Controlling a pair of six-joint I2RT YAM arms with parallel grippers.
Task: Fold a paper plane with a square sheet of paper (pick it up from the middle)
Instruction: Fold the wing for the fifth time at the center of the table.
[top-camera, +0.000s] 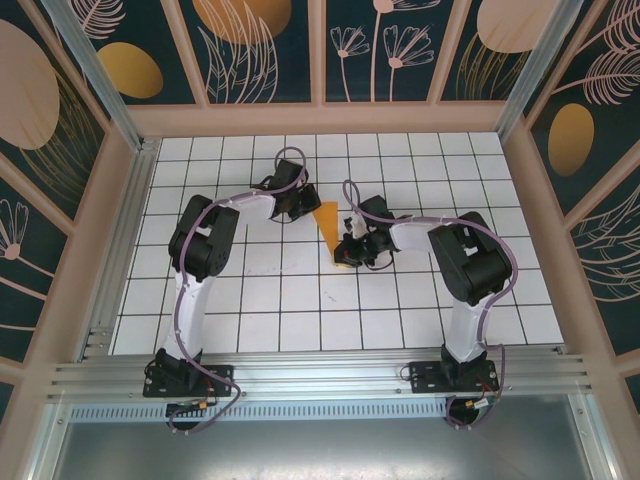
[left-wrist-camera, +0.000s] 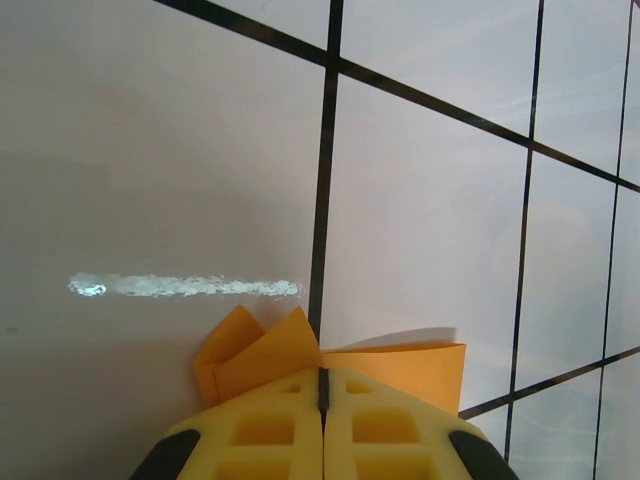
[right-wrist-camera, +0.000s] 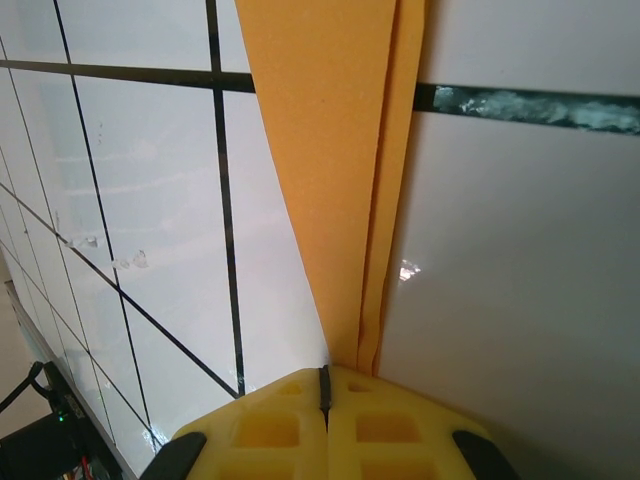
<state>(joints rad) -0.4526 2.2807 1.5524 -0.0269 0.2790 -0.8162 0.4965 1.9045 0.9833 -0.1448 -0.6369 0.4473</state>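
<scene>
Left gripper pinched tight on the paper plane at its wide folded end, right gripper clamped on its narrow tip, creased edges fanning away, tiled table open on every side.

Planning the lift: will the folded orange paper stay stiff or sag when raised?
Probably light and floppy: the paper plane is thin sheet, so it may sag between the left gripper and right gripper. Its stacked layers likely stiffen it lengthwise.
</scene>
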